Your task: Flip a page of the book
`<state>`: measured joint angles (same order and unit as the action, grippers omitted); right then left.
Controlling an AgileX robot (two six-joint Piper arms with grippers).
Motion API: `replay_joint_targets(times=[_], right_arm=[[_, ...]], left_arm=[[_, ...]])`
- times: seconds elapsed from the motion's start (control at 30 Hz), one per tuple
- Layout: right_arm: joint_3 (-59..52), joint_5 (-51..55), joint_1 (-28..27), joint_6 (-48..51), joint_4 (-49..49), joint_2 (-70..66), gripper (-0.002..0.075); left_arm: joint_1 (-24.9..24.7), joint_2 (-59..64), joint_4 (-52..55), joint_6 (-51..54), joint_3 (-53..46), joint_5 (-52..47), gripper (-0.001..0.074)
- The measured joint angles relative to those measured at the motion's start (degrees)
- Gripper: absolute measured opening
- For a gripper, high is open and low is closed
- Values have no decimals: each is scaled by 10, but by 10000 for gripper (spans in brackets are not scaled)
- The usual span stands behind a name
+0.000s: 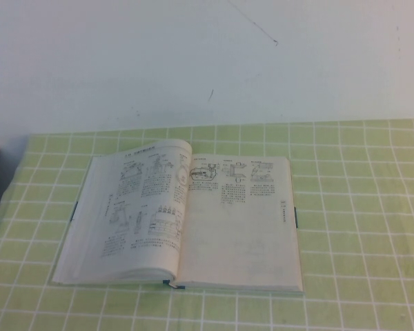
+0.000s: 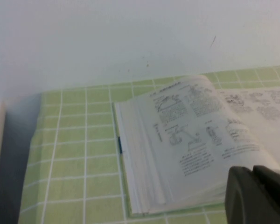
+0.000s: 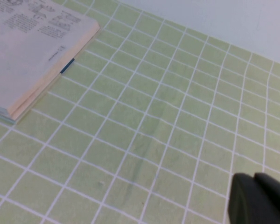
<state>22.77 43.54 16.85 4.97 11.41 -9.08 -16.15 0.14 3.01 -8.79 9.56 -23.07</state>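
Only a dark corner of the left gripper (image 2: 259, 193) shows in its own wrist view, hanging high beside the near left part of the book (image 1: 183, 217), and whether its fingers are spread or pressed together I cannot tell. The right gripper (image 3: 260, 198) is equally a dark sliver at the edge of its wrist view, over bare checked cloth well apart from the book's right edge; its fingers' state cannot be told either. Neither arm appears in the high view, so both seem to be held back near the robot's side of the counter (image 1: 359, 207). The book lies open and flat in the middle of the green checked cloth, spine running away from the robot, with a white wall (image 1: 207, 55) behind. The page (image 1: 134, 207) on the left half bulges upward near the spine, its printed machine drawings curving with it, while the right half lies flat. Nothing touches the paper, so the turn appears not yet begun: this looks like the approach step. The next move likely calls for one gripper to come down on a free page edge, catch a single thin leaf without dragging several, then sweep it over the spine.
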Motion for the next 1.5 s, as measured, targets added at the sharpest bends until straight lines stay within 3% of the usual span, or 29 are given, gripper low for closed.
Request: replay_joint_targets(times=[0.17, 0.3, 1.5], right_arm=[[0, 0, 0, 0, 0, 0, -1], [0, 0, 0, 0, 0, 0, -1], [0, 0, 0, 0, -1, 0, -1]], left_arm=[[55, -7, -30, 35, -78, 35, -3], [72, -8, -57, 37, -104, 44, -3], [78, -9, -73, 62, -104, 41, -3]])
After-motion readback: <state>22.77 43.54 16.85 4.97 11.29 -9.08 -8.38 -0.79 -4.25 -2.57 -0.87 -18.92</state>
